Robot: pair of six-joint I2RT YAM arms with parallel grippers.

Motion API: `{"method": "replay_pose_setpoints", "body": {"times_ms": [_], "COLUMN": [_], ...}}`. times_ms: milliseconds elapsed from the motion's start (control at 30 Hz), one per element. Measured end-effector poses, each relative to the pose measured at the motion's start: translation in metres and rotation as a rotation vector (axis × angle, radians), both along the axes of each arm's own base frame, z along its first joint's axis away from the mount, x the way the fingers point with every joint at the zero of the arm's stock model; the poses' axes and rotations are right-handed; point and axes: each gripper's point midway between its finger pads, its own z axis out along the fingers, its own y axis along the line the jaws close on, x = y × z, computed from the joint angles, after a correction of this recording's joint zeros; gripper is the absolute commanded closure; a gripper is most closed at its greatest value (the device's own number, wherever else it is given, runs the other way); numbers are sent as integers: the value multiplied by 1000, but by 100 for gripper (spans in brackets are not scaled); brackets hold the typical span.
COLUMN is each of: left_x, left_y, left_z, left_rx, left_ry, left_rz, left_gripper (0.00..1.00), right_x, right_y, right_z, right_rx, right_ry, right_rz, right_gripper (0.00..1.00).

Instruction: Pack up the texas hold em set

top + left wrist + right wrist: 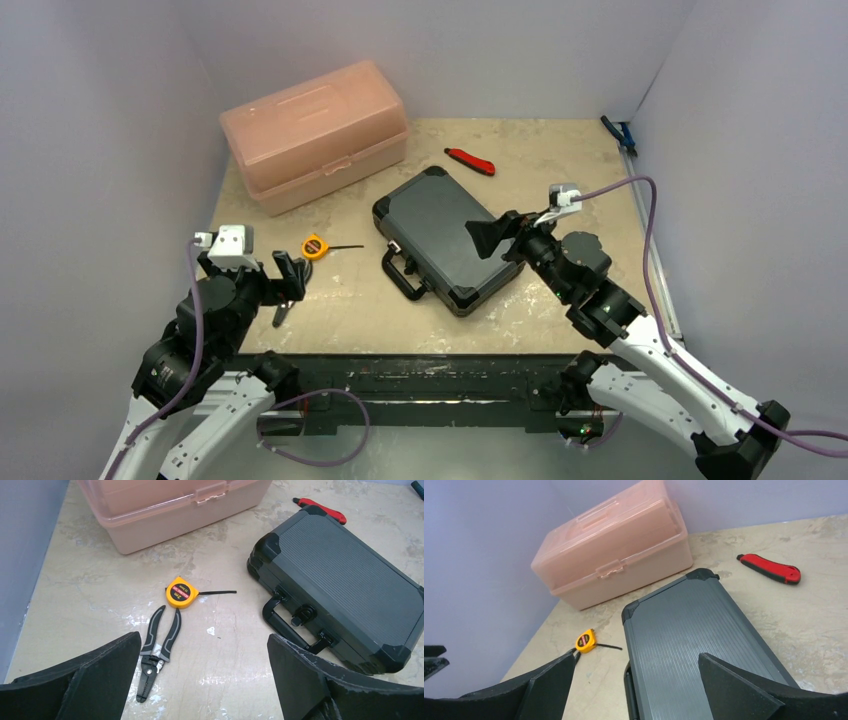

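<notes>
You are holding your right gripper (497, 236) spread wide over the closed black poker case (437, 222) lying mid-frame on the worktop (560, 150), while your left gripper (288, 286) is hanging released at lower left.

We are looking at a left arm (205, 325) and a right arm (605, 305) that are wearing white shells on their lower links and black housings at the joints. A purple cable (190, 330) is running down from a white camera block (232, 243), and a second purple cable (648, 270) is looping from a matching white block (565, 195). The left gripper (290, 275) and right gripper (488, 240) are showing matte black, wedge-shaped fingers (325, 680) with pale scuffs along their edges. A tiny green light (553, 296) is glowing on the right arm.
</notes>
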Motion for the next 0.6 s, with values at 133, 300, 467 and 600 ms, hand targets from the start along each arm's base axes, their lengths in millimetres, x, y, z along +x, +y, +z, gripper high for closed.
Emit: {"method": "replay_pose_setpoints", "body": {"times_ms": [133, 300, 467, 600], "left_x": [1, 2, 4, 6], "left_y": [3, 3, 3, 3], "left_z": [0, -1, -3, -5], "left_rx": [17, 32, 45, 58], "left_ry": [-2, 3, 16, 23], "left_rz": [8, 12, 16, 17], "left_gripper": [2, 2, 2, 2], "right_x": [5, 6, 2, 3], "right_y": [-7, -10, -5, -1], "right_z": [1, -6, -20, -19], "right_rx": [53, 50, 19, 13], "right_ry": [30, 29, 23, 10], "right_rz": [-67, -83, -38, -19], "right_gripper": [1, 1, 1, 1]}}
